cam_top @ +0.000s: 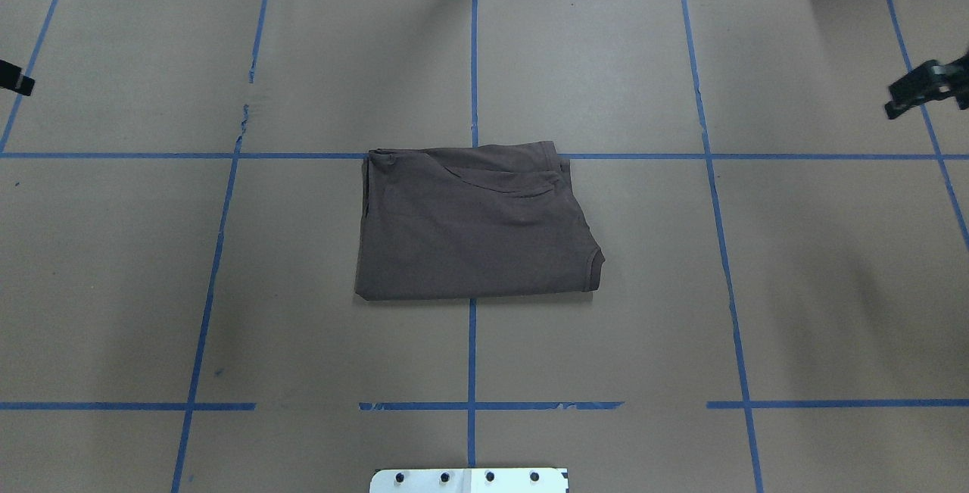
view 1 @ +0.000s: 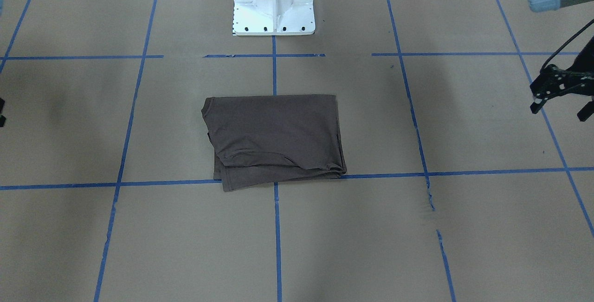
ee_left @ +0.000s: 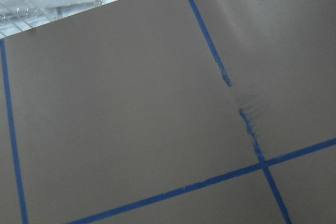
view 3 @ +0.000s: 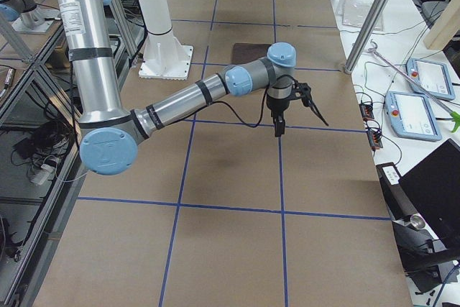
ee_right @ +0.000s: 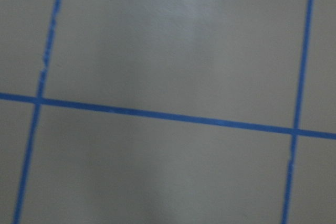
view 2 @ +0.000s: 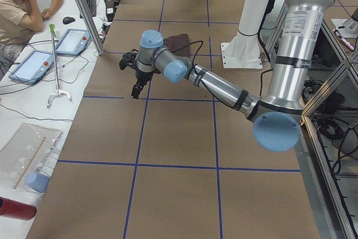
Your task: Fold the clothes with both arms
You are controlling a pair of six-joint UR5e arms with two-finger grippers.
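Jaws stand wide on my left gripper [view 1: 560, 107] and my right gripper [cam_top: 914, 92], both holding nothing; folded dark grey-brown cloth T-shirt [cam_top: 477, 224] lies well apart between them.

Left arm [view 2: 224, 85] and right arm [view 3: 180, 102] are showing silver tubes, light blue joint caps [view 2: 273, 131] and black bands [view 2: 240, 100]. A black cable [view 1: 564, 46] is trailing off each wrist. The white base [view 1: 274, 3] is showing a row of black screws [view 1: 265, 28].
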